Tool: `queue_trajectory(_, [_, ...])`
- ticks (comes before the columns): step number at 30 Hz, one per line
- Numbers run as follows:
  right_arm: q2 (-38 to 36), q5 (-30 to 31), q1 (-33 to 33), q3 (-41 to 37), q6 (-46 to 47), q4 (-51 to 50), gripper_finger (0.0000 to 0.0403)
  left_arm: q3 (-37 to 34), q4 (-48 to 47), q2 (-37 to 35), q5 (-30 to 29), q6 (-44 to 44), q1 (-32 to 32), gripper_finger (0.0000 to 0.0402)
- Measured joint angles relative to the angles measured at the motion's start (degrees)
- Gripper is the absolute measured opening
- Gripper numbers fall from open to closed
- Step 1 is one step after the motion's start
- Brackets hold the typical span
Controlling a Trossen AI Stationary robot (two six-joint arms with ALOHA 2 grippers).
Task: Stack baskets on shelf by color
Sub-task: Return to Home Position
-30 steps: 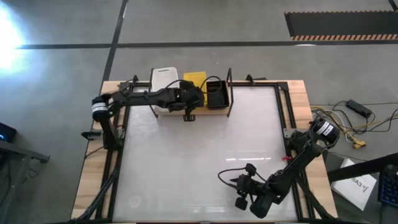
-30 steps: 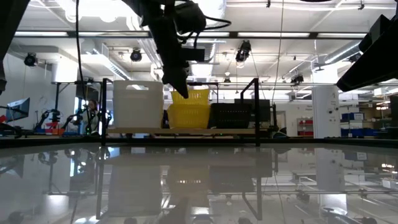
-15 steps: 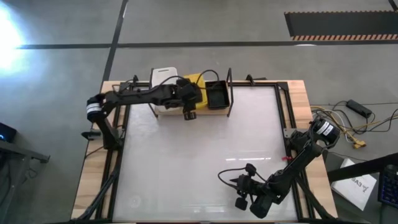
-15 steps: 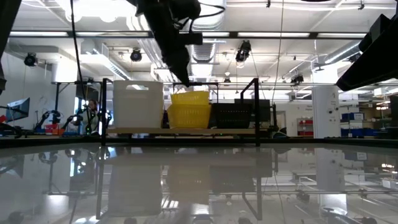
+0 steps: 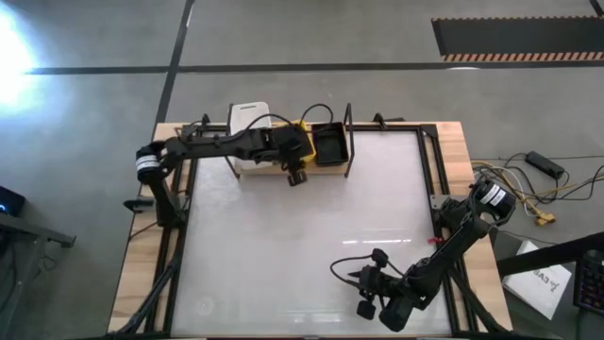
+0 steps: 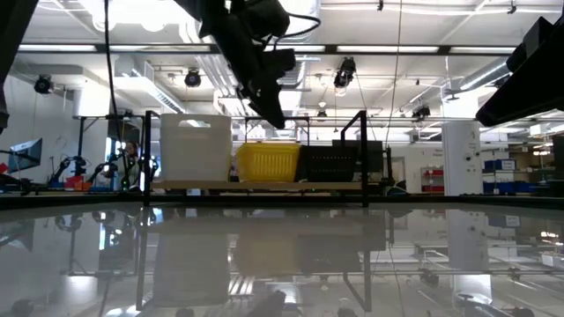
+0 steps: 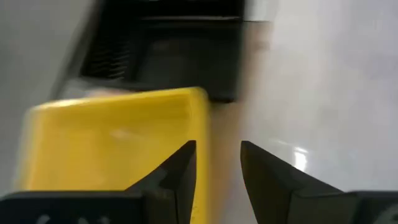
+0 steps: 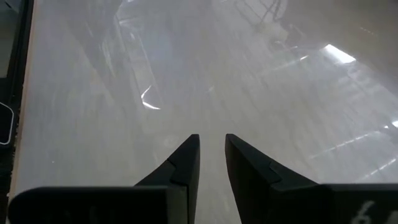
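Left tool: My left tool (image 5: 297, 176) hangs in the air over the front edge of the shelf (image 6: 256, 186). It is above the near rim of the yellow baskets (image 6: 267, 162) and not touching them. Its fingers (image 7: 181, 167) stand a modest gap apart with nothing between them.

Right tool: My right tool (image 8: 211, 144) waits low over the near right part of the surface (image 5: 311, 236), well apart from the shelf. Its fingers are parted by a narrow slit and hold nothing.

Shelf: A wooden plank between two black wire uprights, lying along the far edge of the surface.

Baskets: Three stacks sit side by side on the plank. The white baskets (image 5: 249, 117) are at the left end, the yellow baskets in the middle, and the black baskets (image 5: 329, 144) at the right end, just inside the right upright. I cannot count how many are in each stack.

Edges: From table height, the white stack stands tallest. The yellow and black top rims lie lower, at about one level. The tip of my left tool is roughly level with the top of the white stack, with air showing between it and the yellow rim. Both uprights rise above the yellow and black stacks.

Open room: A broad stretch of white surface lies open between the shelf's front edge and my right tool.
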Motion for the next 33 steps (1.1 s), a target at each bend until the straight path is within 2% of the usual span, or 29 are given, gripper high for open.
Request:
queue_trajectory(2, [0.0,0.0,0.0,0.0,-0.1,0.0,0.0068,0.0,0.2,0.5,5.2,1.1,-0.5,0.0109])
queue_trajectory(4, [0.0,0.0,0.0,0.0,-0.1,0.0,0.0068,0.0,0.5,1.4,5.6,1.3,-1.1,0.0109])
queue_trajectory(14, [0.0,0.0,0.0,0.0,0.0,0.0,0.0068,-0.2,-5.6,4.8,-8.8,2.0,-1.2,0.0108])
queue_trajectory(21, [0.0,-0.4,0.0,0.0,0.6,0.0,0.0068,0.2,-11.8,3.0,-10.1,1.6,-2.4,0.0108])
queue_trajectory(25, [0.0,-1.5,-0.2,0.0,0.1,-1.8,0.0068,1.7,-16.1,0.3,-9.9,-3.0,-5.2,0.0108])
queue_trajectory(28, [0.0,-2.1,-1.7,-0.2,0.6,-8.7,0.0068,1.5,-17.9,-3.5,-9.8,-7.1,-9.2,0.0108])
queue_trajectory(30, [0.0,-4.4,-3.1,-0.2,0.6,-14.6,0.0061,-0.6,-17.6,-7.0,-9.8,-9.5,-13.1,0.0108])
queue_trajectory(33, [-1.2,-6.1,-4.8,-2.0,-0.8,-19.4,0.0025,-7.0,-13.8,-13.2,-9.8,-13.0,-19.3,0.0108])
